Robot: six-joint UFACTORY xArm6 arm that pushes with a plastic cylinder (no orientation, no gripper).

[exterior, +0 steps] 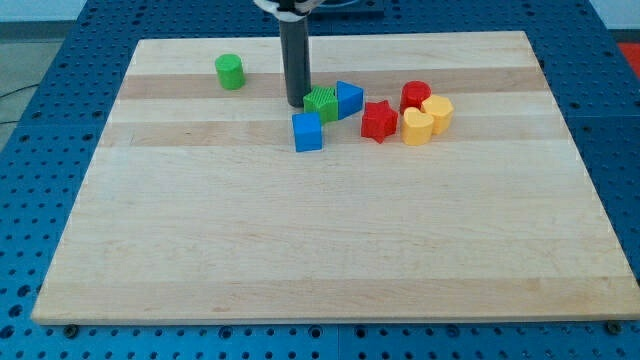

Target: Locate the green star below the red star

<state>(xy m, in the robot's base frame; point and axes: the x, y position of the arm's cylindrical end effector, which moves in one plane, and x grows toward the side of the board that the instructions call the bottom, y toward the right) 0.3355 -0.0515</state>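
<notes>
The green star (322, 104) lies near the board's top middle, wedged between a blue triangular block (349, 98) on its right and a blue cube (308, 131) just below it. The red star (378, 121) sits to the right of these, lower than the green star. My tip (296, 103) rests on the board right against the green star's left side. The dark rod rises straight up from there to the view's top.
A green cylinder (230, 71) stands alone at the top left. A red cylinder (415, 96) and two yellow blocks (417, 127) (438, 113) cluster right of the red star. The wooden board (320, 240) lies on a blue perforated table.
</notes>
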